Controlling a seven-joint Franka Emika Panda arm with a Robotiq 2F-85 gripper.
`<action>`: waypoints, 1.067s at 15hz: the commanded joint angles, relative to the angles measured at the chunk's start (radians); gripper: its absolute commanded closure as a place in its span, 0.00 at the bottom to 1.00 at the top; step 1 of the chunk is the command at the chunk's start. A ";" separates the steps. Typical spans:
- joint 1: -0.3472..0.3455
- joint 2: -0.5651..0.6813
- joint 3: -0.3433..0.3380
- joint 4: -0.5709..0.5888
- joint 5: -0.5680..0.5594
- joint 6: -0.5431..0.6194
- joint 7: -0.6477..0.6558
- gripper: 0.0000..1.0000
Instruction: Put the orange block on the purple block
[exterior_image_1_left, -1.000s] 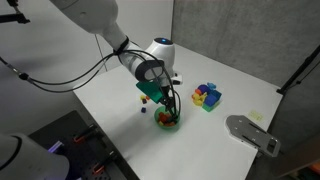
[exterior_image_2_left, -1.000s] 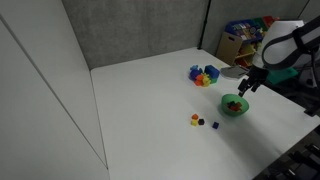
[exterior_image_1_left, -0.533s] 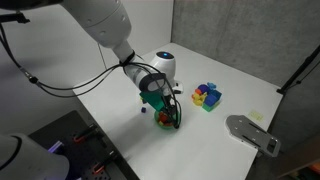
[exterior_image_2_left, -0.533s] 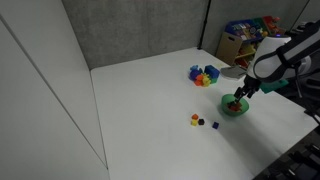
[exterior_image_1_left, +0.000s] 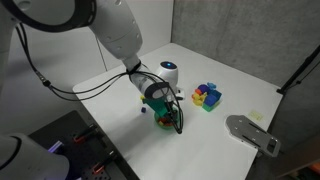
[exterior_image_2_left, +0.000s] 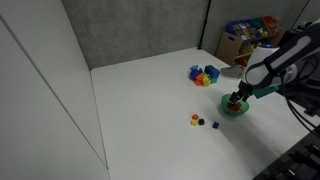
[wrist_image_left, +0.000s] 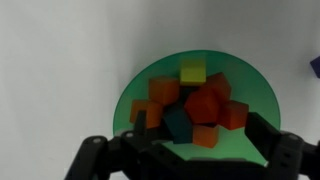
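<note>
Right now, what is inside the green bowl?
The green bowl holds orange pieces, a yellow block and a dark block; the gripper hides its near edge.

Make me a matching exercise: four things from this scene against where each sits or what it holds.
Things:
1 green bowl
2 pile of blocks
3 orange block
4 tool

Descriptions:
A right above the bowl
B on the bare table, near the purple block
C holds mostly orange pieces
D multicoloured, loose on the table

Pairs: 1-C, 2-D, 3-B, 4-A
</note>
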 joint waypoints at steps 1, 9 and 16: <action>-0.032 0.052 0.025 0.051 0.001 0.006 -0.015 0.00; -0.054 0.108 0.043 0.084 0.002 0.024 -0.024 0.34; -0.056 0.101 0.039 0.090 0.002 0.017 -0.017 0.91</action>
